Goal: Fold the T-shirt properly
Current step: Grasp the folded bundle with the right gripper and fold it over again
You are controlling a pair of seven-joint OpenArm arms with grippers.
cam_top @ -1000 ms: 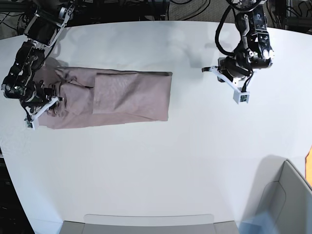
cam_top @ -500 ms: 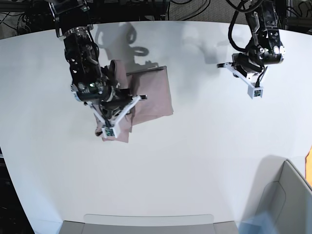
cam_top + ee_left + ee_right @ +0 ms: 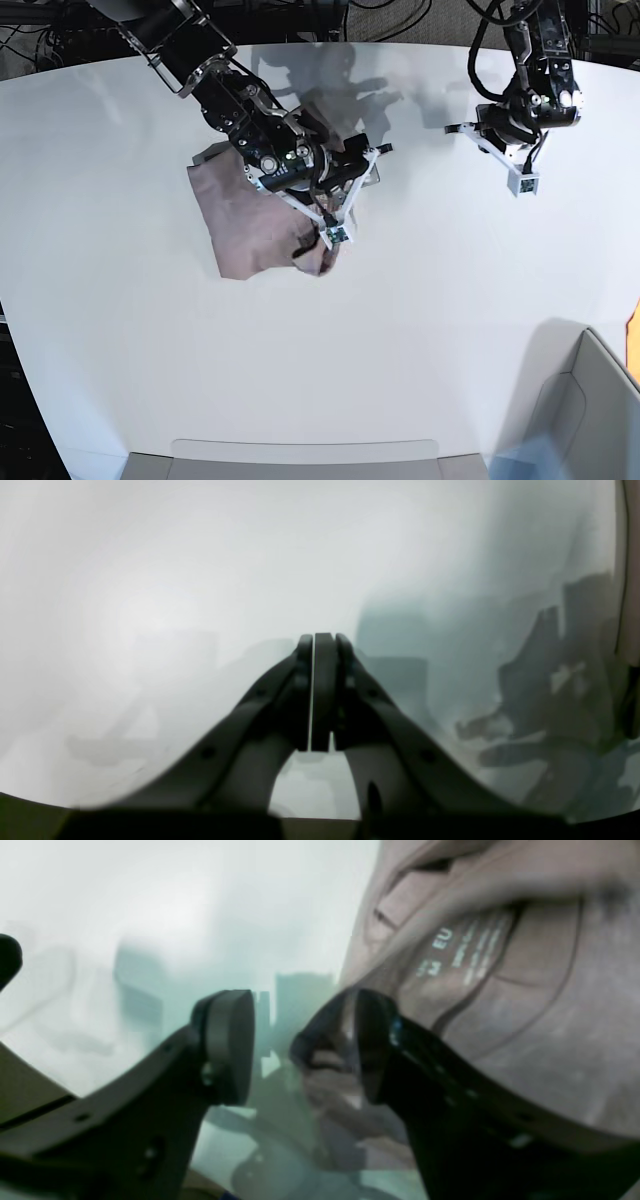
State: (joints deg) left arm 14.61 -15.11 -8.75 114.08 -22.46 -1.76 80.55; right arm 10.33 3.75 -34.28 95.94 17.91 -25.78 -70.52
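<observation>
Evidently, a crosswise fold was being laid down, the collar end of the T-shirt (image 3: 250, 215) having been brought over the rest of the garment, and the release was judged to be in hand. A withdrawal of the right gripper (image 3: 300, 1045) clear of the cloth, followed by a smoothing or squaring of the edges, was what the next move was thought to call for. In the right wrist view its jaws were seen well apart, with nothing pinched between them; the collar and its white printed label (image 3: 460, 952) lay just beyond and to one side of the far jaw. Whether that jaw touched the fabric could not be told. The left gripper (image 3: 320, 690) was seen pressed together on nothing, over the bare table (image 3: 450, 320), well apart from the shirt.
</observation>
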